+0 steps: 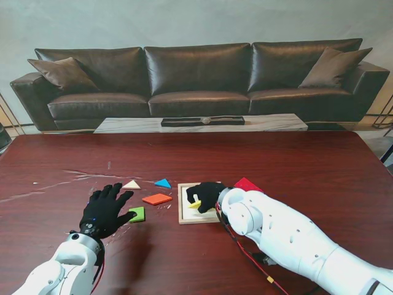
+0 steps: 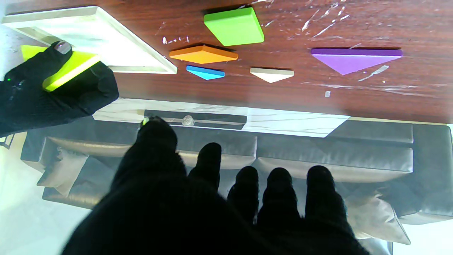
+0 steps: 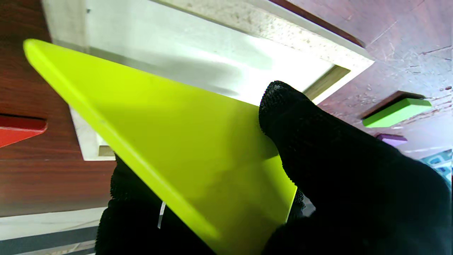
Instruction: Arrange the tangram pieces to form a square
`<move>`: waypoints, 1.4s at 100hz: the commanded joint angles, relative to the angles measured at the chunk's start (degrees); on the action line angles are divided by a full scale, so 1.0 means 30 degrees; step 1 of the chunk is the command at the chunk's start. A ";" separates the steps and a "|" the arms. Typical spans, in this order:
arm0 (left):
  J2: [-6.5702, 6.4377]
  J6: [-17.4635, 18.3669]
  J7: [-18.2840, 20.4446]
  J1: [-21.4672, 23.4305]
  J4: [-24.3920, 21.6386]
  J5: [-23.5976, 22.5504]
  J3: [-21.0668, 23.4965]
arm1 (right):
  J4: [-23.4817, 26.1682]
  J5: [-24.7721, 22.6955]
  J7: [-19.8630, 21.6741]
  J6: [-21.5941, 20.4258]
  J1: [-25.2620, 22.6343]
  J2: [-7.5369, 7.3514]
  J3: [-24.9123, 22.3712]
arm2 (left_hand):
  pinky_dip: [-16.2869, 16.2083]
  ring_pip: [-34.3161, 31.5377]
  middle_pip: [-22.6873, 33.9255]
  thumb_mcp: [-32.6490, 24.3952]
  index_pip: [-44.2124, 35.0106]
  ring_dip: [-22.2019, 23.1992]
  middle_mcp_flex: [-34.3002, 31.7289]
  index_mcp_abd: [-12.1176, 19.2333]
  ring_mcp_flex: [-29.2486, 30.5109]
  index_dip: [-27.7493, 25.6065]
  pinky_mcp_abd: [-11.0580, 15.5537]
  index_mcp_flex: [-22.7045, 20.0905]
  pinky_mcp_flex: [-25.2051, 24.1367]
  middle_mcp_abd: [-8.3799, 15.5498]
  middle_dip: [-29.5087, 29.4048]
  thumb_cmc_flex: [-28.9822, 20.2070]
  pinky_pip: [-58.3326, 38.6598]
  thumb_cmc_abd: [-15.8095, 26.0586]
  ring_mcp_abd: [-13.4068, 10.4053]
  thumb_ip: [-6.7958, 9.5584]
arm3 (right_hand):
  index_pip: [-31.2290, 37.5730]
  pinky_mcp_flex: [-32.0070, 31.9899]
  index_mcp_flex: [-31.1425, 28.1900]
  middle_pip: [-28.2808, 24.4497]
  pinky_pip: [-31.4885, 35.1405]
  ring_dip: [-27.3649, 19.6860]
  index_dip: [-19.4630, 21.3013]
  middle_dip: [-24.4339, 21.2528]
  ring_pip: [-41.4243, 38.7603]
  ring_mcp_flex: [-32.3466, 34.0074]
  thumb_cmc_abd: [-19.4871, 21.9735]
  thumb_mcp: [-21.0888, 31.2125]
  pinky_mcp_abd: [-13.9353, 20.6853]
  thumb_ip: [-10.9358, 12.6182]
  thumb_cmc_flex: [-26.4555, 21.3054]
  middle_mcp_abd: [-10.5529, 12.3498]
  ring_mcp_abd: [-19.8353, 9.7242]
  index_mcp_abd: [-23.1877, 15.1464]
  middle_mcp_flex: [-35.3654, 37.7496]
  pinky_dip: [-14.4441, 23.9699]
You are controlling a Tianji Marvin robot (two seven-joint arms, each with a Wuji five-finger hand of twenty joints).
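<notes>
Over the white tray [image 1: 182, 215], the right hand [image 1: 207, 194] pinches the yellow triangle [image 1: 195, 203]; left hand [image 1: 104, 210] spread.

Left robot hand [image 1: 104, 210] at 8 o'clock, palm down, fingers spread, empty. Right robot hand [image 1: 206, 195] near centre, fingers pinched closed around a held piece.

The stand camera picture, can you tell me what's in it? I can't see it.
The robot's right hand holds a yellow triangle over a white square tray on a dark red table. Its left hand hovers open beside a green piece; orange, blue and cream pieces lie beyond.
</notes>
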State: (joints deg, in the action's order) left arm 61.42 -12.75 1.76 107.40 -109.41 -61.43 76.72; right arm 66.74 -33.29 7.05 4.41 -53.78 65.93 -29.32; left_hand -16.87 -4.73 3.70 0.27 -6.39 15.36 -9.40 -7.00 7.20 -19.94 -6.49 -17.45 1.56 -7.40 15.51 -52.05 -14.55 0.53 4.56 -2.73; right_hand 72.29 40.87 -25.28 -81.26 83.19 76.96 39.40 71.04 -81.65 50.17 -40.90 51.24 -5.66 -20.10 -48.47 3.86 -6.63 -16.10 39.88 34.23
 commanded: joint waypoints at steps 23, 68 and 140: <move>0.0036 -0.0129 -0.0063 0.0263 -0.0205 -0.0073 0.0086 | -0.0886 0.0488 0.0071 -0.0585 0.0232 0.0374 0.0646 | 0.0140 -0.0100 0.0320 0.0203 -0.0128 0.0056 0.0204 0.0213 0.0209 -0.0155 0.0038 -0.0133 -0.0106 -0.0085 0.0061 -0.0740 -0.0053 0.0640 -0.0270 0.0899 | 0.0721 -0.1950 0.0606 0.1954 0.0166 -0.2178 -0.1197 -0.1456 -0.0504 0.0129 0.2578 0.1195 -0.1061 0.0700 -0.0216 -0.1374 -0.1961 -0.2380 -0.2704 0.0637; 0.0027 -0.0160 -0.0001 0.0181 -0.0131 -0.0058 0.0031 | -0.1173 0.0680 0.0396 -0.0608 0.0452 0.0386 0.0999 | 0.0152 -0.0104 0.0323 0.0215 -0.0133 0.0057 0.0219 0.0233 0.0217 -0.0151 0.0026 -0.0123 -0.0114 -0.0090 0.0057 -0.0710 -0.0078 0.0668 -0.0280 0.0897 | -0.0927 -0.6275 0.2245 0.5199 -0.1723 -0.9176 -0.3013 -0.8526 0.7237 -0.4140 0.3487 0.1025 -0.3071 0.1023 0.1159 -0.2592 0.1156 -0.1524 -0.6386 0.0838; 0.0030 -0.0076 -0.0104 0.0097 0.0047 0.0039 -0.0028 | 0.0739 -0.0562 0.1863 0.1866 0.0009 -0.0386 0.0895 | 0.0152 -0.0093 0.0299 0.0222 -0.0095 0.0055 0.0213 0.0254 0.0237 -0.0135 -0.0024 -0.0096 -0.0104 -0.0137 0.0042 -0.0611 -0.0087 0.0785 -0.0244 0.0888 | -0.8821 -1.1422 0.4089 1.3084 -0.6208 -1.6396 -0.3201 -1.6257 1.8725 -0.9349 0.8484 -0.2192 -0.4537 0.4079 0.6516 -0.4350 0.3387 0.2660 -0.9264 -0.2763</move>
State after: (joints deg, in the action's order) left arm 61.45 -12.99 1.51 107.72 -109.33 -61.57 76.79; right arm 68.55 -34.24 11.75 9.46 -52.71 65.51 -26.97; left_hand -16.77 -4.75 4.15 0.27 -6.48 15.36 -9.40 -6.94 7.21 -19.94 -6.49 -17.45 1.56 -7.40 15.51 -52.05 -14.88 0.86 4.51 -2.73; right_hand 46.92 7.32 -15.01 -42.63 64.95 31.24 30.39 22.95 -30.49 23.39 -17.19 46.36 -18.39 -9.15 -31.25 -8.43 -1.27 -9.55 14.15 27.45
